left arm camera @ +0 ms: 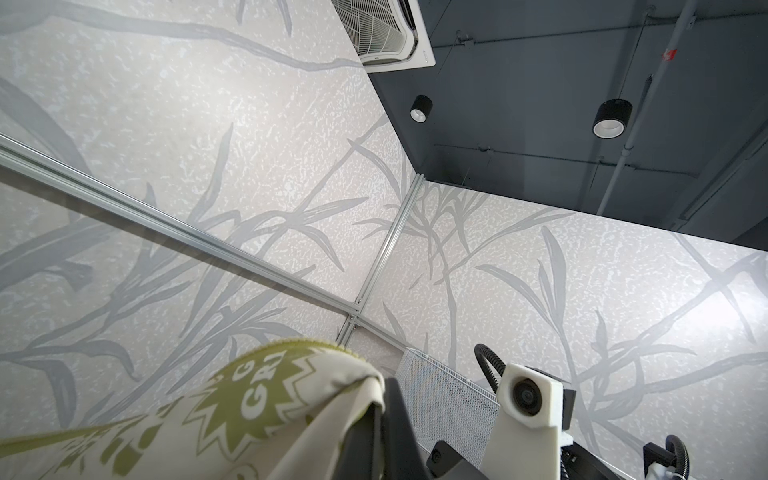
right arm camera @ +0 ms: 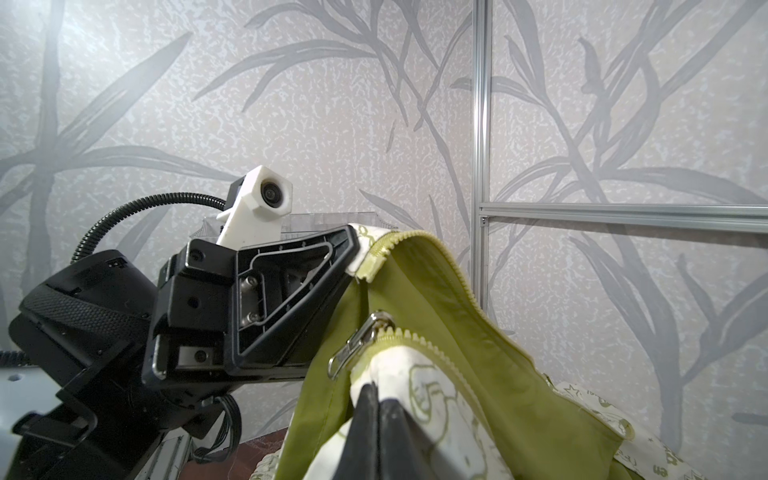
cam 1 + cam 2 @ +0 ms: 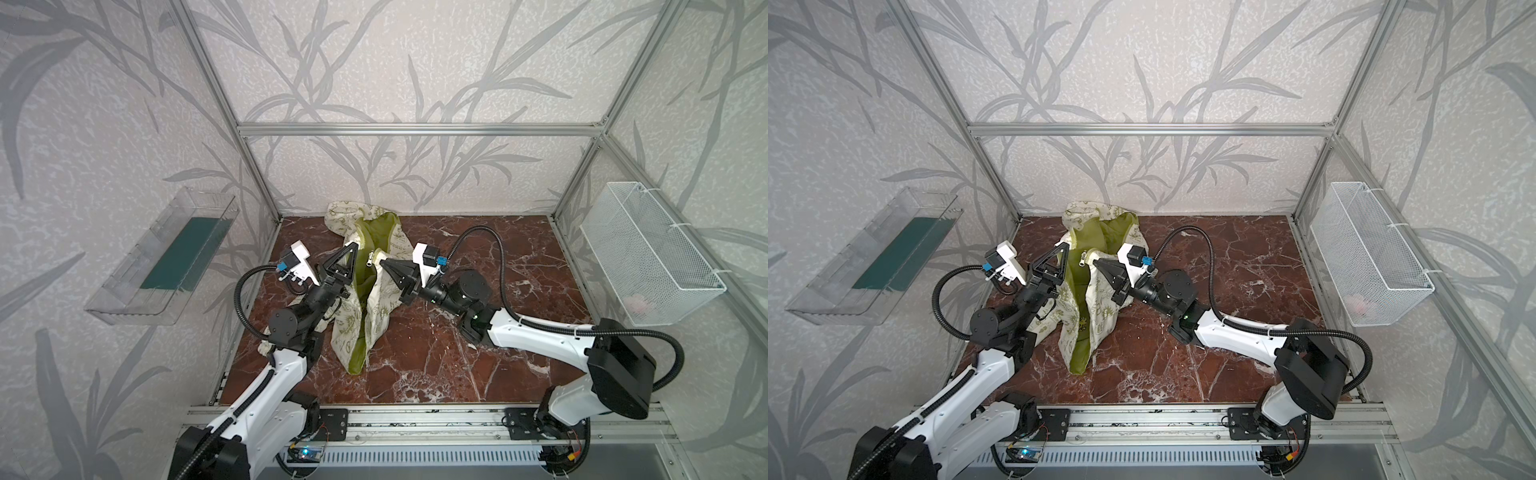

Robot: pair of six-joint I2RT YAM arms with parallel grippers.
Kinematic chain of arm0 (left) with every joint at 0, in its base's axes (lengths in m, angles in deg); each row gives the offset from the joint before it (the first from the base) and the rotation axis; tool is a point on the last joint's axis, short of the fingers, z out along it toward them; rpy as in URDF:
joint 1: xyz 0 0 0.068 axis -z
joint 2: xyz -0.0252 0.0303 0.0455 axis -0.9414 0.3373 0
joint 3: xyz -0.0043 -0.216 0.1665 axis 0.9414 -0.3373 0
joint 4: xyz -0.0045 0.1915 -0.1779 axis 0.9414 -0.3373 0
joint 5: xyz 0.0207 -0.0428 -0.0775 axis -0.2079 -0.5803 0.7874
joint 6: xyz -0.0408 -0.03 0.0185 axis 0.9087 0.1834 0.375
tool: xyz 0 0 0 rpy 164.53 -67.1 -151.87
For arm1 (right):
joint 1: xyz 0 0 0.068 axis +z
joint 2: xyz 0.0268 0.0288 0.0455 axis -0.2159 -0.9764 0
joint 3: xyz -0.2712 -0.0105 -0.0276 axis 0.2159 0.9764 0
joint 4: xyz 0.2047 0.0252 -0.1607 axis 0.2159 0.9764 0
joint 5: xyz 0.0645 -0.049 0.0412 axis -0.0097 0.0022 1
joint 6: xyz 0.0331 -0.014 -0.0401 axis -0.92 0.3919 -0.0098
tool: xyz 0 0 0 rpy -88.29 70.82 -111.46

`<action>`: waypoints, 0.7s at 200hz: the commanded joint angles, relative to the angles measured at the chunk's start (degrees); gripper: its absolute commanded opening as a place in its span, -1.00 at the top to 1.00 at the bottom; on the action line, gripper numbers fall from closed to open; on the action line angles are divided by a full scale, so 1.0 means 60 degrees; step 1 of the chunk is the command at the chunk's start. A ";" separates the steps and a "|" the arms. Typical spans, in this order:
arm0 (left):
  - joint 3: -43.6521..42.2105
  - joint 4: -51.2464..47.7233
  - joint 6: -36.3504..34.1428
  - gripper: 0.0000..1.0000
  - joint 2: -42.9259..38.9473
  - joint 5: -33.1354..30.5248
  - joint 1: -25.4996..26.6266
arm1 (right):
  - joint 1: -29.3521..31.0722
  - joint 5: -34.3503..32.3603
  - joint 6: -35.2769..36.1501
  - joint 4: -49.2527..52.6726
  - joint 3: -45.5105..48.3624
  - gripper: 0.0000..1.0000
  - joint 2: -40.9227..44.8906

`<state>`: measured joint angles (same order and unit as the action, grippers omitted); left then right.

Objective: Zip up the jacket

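Right wrist view puts the right pincer nearest, black tapered fingers clamped on a fold of printed cream cloth just below the metal slider. Opposite, the left pincer is likewise closed on the other front edge, beside the toothed olive zipper strip. Between them the thin jacket hangs open, its lime lining showing and its hem crumpled on the veined red-brown marble desk, left of centre.
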<state>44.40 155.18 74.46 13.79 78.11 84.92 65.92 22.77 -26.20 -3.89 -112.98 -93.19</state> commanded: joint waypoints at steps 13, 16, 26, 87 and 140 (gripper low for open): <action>-0.0075 0.0798 0.0001 1.00 -0.0011 0.0131 0.0069 | -0.0035 0.0181 -0.0090 -0.0666 -0.0425 1.00 -0.0035; -0.0075 0.0803 0.0005 1.00 -0.0015 0.0131 0.0066 | -0.0043 0.0192 -0.0072 -0.0652 -0.0440 1.00 -0.0049; -0.0074 0.0816 -0.0005 1.00 -0.0014 0.0144 0.0066 | -0.0043 0.0212 -0.0082 -0.0650 -0.0465 1.00 -0.0082; -0.0090 0.0805 0.0014 1.00 -0.0032 0.0145 0.0096 | -0.0046 0.0333 -0.0155 -0.0708 -0.0708 1.00 -0.0277; -0.0110 0.0805 0.0011 1.00 -0.0040 0.0117 0.0128 | -0.0050 0.0433 -0.0237 -0.0723 -0.0771 1.00 -0.0330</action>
<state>44.09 155.83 74.48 13.97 78.17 85.25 65.90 24.65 -27.20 -4.59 -115.58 -95.23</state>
